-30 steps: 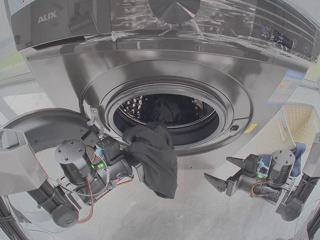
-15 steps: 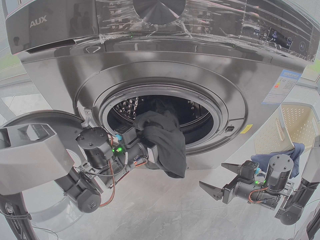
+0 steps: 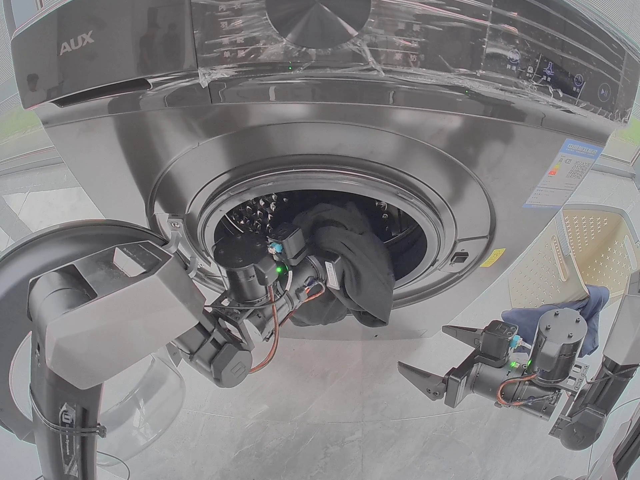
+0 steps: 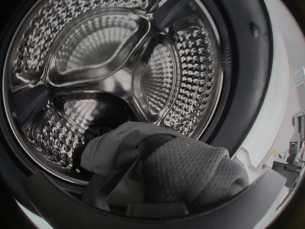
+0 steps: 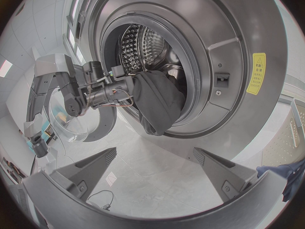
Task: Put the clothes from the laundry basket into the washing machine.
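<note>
Head view: the washing machine (image 3: 333, 135) fills the upper half of the scene, its round door (image 3: 40, 248) swung open to the robot's left. The left hand (image 3: 331, 271) is at the mouth of the opening, clamped on a black garment (image 3: 363, 271) that bunches over its fingers and hides them. The upper part of the garment lies inside the opening, while its lower fold hangs over the front rim and down the machine's front panel.

Left wrist view looks straight into the steel drum (image 4: 105, 58), with its dimpled wall and raised paddles. The black garment (image 4: 178, 169) sits heaped in the foreground, at the lower lip of the opening.

The right hand (image 3: 427, 355) hangs low above the pale tiled floor (image 3: 333, 421), well apart from the opening, its two fingers spread wide with nothing between them. Just behind that arm stands the beige perforated laundry basket (image 3: 593, 248), with a blue cloth (image 3: 597, 298) draped at its near edge.

Right wrist view shows the right hand (image 5: 154, 151) with the same spread fingers, and beyond it the black garment (image 5: 157, 102) spilling out of the opening beside the left arm. A yellow sticker (image 5: 258, 73) is stuck on the front panel next to the door latch.
</note>
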You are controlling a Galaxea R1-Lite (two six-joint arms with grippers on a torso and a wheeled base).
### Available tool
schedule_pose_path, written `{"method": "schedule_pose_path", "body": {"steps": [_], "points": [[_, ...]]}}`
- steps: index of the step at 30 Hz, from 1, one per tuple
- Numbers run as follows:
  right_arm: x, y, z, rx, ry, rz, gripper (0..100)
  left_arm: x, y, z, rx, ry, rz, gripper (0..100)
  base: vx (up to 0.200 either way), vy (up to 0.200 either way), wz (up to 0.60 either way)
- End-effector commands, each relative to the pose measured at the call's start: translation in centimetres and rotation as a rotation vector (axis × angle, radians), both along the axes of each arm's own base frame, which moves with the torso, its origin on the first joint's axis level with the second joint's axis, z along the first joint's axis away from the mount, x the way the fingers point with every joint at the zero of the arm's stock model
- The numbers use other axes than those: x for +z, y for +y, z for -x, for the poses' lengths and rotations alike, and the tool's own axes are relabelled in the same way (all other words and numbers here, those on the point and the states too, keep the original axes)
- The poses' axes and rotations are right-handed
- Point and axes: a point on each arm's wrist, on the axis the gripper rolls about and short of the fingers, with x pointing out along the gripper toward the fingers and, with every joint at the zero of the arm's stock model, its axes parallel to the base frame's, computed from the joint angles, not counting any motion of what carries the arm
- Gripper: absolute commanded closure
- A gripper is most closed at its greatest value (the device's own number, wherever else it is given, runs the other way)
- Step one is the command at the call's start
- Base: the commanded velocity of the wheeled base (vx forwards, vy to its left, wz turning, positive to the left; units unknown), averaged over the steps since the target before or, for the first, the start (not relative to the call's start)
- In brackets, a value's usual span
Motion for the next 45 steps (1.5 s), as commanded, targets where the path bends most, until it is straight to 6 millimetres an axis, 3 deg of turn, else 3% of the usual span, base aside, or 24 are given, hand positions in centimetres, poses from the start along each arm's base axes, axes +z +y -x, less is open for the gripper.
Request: {"method": "schedule_pose_path", "body": {"steps": [1,17,26,37,45], "points": [[0.0,0.1,0.0,0.001,0.0,-0.002,0,-0.7,-0.5,-1.8,0.02,0.039,0.026,100,0.0,0.0,0.0],[-0.1,0.1,-0.1,-0.001,0.003,-0.003,0,-2.5,-0.9,-2.6,0.024,0.076,0.012,100,0.0,0.0,0.0],[-0.2,0.1,-0.1,-0.001,0.008,-0.002,0,-2.6,-0.6,-5.2,0.078,0.081,0.011,100,0.0,0.0,0.0],[-0.3,0.1,0.0,0.002,0.012,0.001,0,-2.0,-1.3,-6.1,0.102,0.049,0.044,100,0.0,0.0,0.0],[-0.3,0.1,-0.1,0.0,0.012,0.001,0,-3.1,-1.8,-7.4,0.107,0.048,0.054,100,0.0,0.0,0.0]]}}
